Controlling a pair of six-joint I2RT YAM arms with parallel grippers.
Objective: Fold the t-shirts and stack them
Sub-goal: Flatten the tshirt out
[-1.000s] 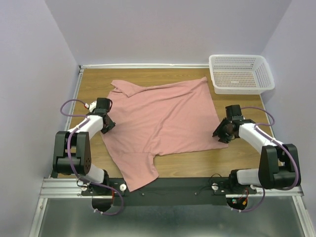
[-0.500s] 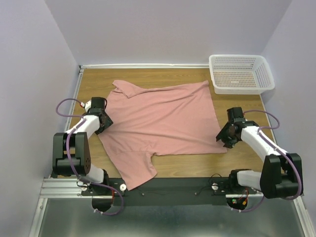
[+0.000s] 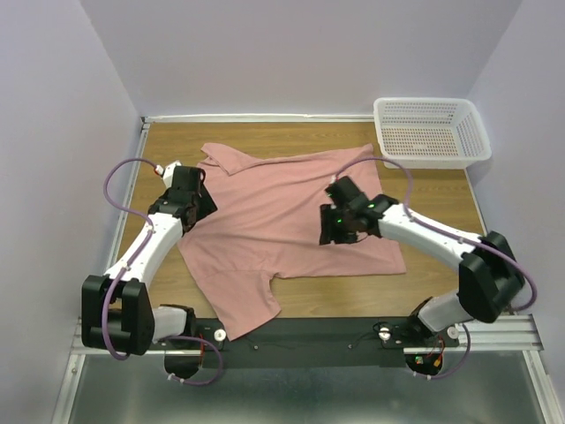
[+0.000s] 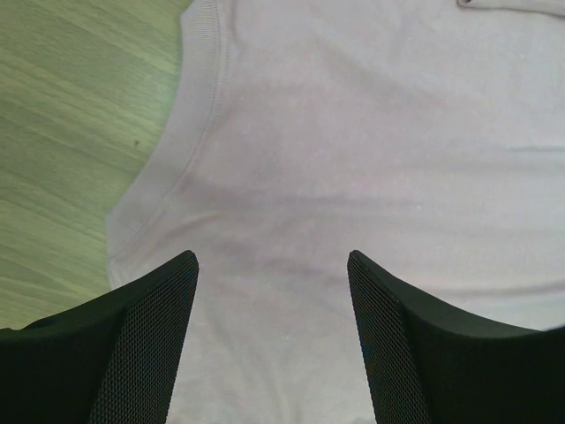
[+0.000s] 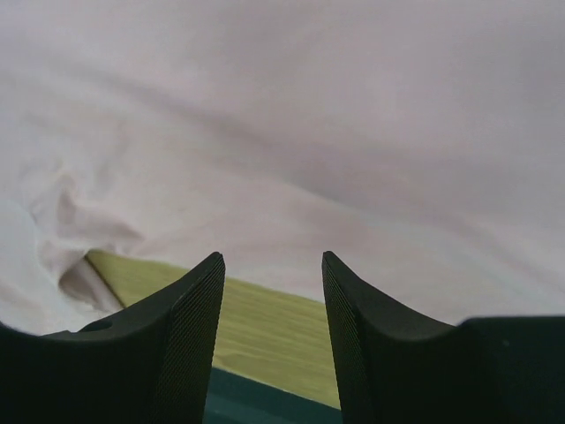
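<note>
A dusty pink t-shirt lies spread on the wooden table, with one sleeve hanging toward the near edge. No print shows. My left gripper is open and empty just above the shirt's left part. In the left wrist view pink cloth fills the gap between its fingers, and a ribbed edge runs at upper left. My right gripper is open and empty over the middle of the shirt. The right wrist view looks over pink cloth toward the near hem.
A white plastic mesh basket stands at the back right corner, with nothing showing inside. Bare wood lies to the right of the shirt and at the far left. The black rail with the arm bases runs along the near edge.
My right gripper has swung left from the shirt's right edge to over its middle. My left gripper has moved up above the shirt's left part. The shirt lies a little flatter.
</note>
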